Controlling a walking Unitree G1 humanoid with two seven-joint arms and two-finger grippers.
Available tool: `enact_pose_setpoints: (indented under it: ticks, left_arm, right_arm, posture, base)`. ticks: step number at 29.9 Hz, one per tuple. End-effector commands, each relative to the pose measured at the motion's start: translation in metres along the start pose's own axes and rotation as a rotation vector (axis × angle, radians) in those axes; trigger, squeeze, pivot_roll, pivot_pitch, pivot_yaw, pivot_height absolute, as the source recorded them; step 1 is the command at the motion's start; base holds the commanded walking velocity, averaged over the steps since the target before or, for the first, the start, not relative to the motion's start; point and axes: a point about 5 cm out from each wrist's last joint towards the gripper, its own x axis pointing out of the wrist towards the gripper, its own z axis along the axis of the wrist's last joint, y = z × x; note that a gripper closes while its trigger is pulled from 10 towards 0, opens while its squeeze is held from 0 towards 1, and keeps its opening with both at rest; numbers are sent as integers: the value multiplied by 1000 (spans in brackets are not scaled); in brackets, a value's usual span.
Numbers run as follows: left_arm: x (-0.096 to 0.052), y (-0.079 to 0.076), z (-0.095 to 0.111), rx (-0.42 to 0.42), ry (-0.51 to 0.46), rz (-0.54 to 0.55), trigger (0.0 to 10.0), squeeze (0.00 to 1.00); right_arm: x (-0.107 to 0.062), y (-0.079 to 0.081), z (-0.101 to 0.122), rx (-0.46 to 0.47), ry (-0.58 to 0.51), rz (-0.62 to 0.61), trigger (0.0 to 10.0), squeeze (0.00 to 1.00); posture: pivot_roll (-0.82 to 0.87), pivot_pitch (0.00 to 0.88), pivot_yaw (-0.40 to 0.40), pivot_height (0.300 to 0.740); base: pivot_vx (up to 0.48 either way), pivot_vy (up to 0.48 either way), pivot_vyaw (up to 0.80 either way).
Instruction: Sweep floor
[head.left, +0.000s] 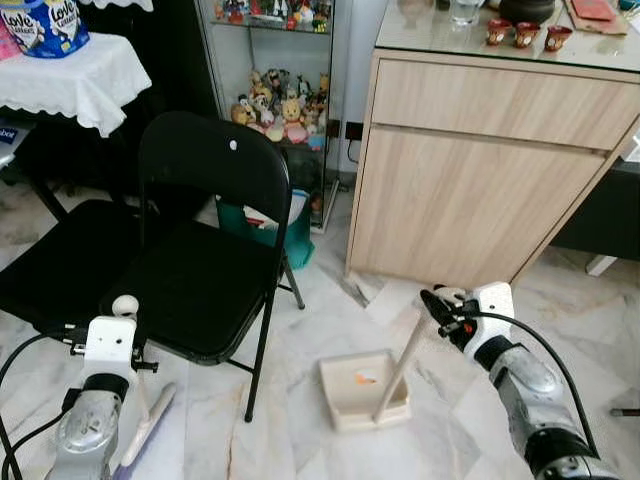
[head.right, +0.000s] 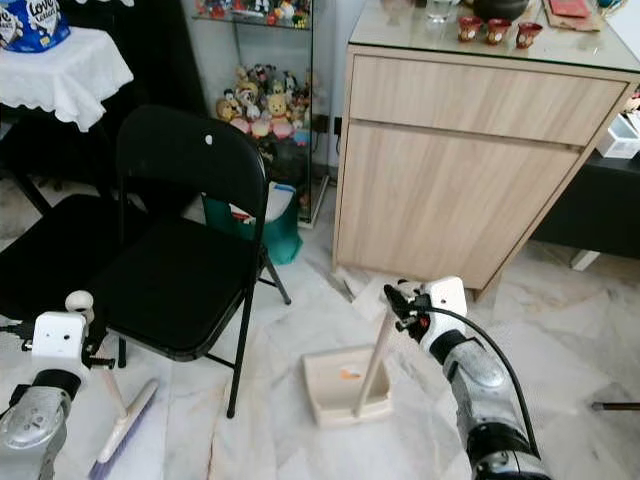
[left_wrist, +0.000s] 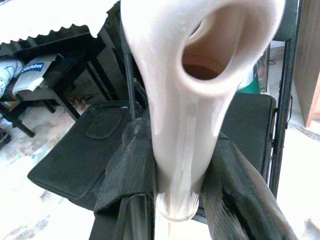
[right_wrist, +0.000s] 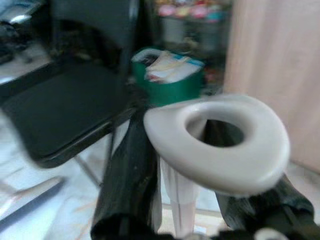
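On the pale marble floor in front of the robot, both arms are busy. The right claw is clenched around the top of the dustpan's cream handle, just below its ring-shaped end, and the wrist view puts a black finger on each side of the shaft. The handle slants down to the cream dustpan, which sits flat on the floor with a small orange scrap lying in its tray.

Over on the left, the left claw is grasping the broom handle near its looped tip, fingers pressed against both sides of it. From the head camera, that handle runs down from the white wrist block to the broom head, whose bristles rest on the floor just beside the front leg of the black folding chair.

The dustpan lies between that chair and the light wooden cabinet, a little in front of both. Behind the chair, a glass display case holds soft toys, and a green bin stuffed with paper stands at its foot. Far left, a worktop under a white lace cloth carries a blue package. Small red cups stand on the cabinet top.
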Motion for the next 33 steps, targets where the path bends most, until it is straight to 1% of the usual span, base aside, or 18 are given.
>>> enact_pose_setpoints:
  ticks: [1,2,4,6,7,8,10,11,14,15,16,18,20,21,23,27,29,33]
  left_arm:
    - [2,10,5,28,-29,27,10000,0]
    - [2,10,5,27,-29,26,10000,0]
    - [3,9,5,27,-29,25,10000,0]
    - [3,9,6,27,-30,23,10000,0]
    - [3,9,6,27,-30,23,10000,0]
    - [4,9,6,26,-31,22,10000,0]
    - [4,9,6,26,-31,21,10000,0]
    - [4,9,6,26,-31,21,10000,0]
    - [4,8,6,25,-30,21,10000,0]
    - [4,8,6,25,-29,22,10000,0]
    - [4,8,6,25,-29,22,10000,0]
    - [4,8,6,26,-29,23,10000,0]
    - [4,8,6,26,-28,24,10000,0]
    - [4,8,6,26,-28,25,10000,0]
    - [4,9,6,26,-29,26,10000,0]
    - [4,10,6,26,-29,30,10000,0]
    - [4,9,6,26,-29,34,10000,0]
    - [4,9,6,24,-30,36,10000,0]
  right_arm:
    - [-3,2,-2,42,-5,42,0,0]
    - [-8,3,-2,69,-9,93,0,0]
    - [-13,4,-2,87,-6,138,0,0]
    - [-19,6,-6,79,43,197,0,0]
    - [-19,6,-6,79,43,197,0,0]
    - [-25,7,-10,70,94,237,0,0]
    - [-30,6,-13,55,133,248,0,0]
    - [-30,6,-13,55,133,248,0,0]
    - [-38,0,-19,0,223,225,0,0]
    - [-39,-4,-20,-27,251,185,0,0]
    - [-39,-5,-20,-30,255,176,0,0]
    - [-38,-12,-17,-59,252,108,0,0]
    - [-37,-14,-14,-74,249,101,0,0]
    - [-37,-16,-13,-114,284,94,0,0]
    - [-37,-17,-13,-141,305,87,0,0]
    - [-36,-20,-4,-157,276,82,0,0]
    - [-36,-16,7,-151,219,153,0,0]
    - [-35,-18,23,-158,147,158,0,0]
  posture:
    - [9,89,19,740]
    - [5,88,21,740]
    - [5,88,21,740]
    - [3,89,22,740]
    - [3,89,22,740]
    - [3,89,22,740]
    - [3,89,22,740]
    - [3,89,22,740]
    - [0,93,22,740]
    - [0,93,22,740]
    - [0,93,22,740]
    - [1,96,22,740]
    - [1,97,23,740]
    - [1,98,22,740]
    - [1,98,22,740]
    - [1,98,22,740]
    - [-1,96,17,740]
    - [-5,97,16,740]
  base:
    - [0,0,0]
    - [0,0,0]
    - [0,0,0]
    - [0,0,0]
    - [0,0,0]
    - [0,0,0]
    - [0,0,0]
    - [0,0,0]
    - [0,0,0]
    - [0,0,0]
    - [0,0,0]
    - [0,0,0]
    - [0,0,0]
    - [0,0,0]
    - [0,0,0]
    - [0,0,0]
    - [0,0,0]
    - [0,0,0]
